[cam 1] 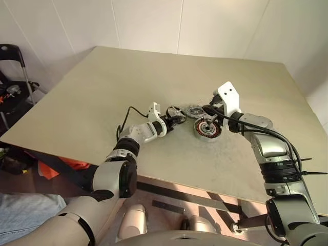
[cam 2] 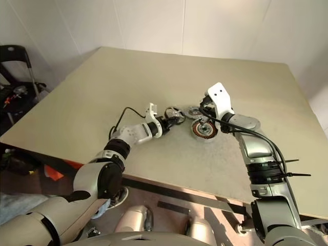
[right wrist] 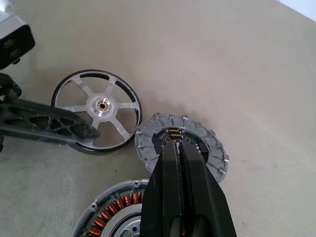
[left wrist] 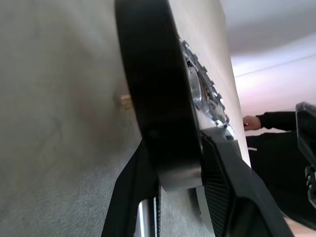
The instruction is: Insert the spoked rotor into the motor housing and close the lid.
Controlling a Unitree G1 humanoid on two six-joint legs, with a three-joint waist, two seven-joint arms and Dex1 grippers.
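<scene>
The spoked rotor, black-rimmed with pale spokes, lies on the table just left of the lid, a grey ribbed disc. My left gripper is closing on the rotor's rim; in the left wrist view the black rim sits between the two fingers. The motor housing, with its ring of copper windings, rests nearer to me than the lid. My right gripper hovers over the lid, shut and holding nothing.
The three parts are clustered mid-table on the beige table, with bare surface all around. A black stand is off the table's left edge. A person's hand and dark sleeve show beyond the table.
</scene>
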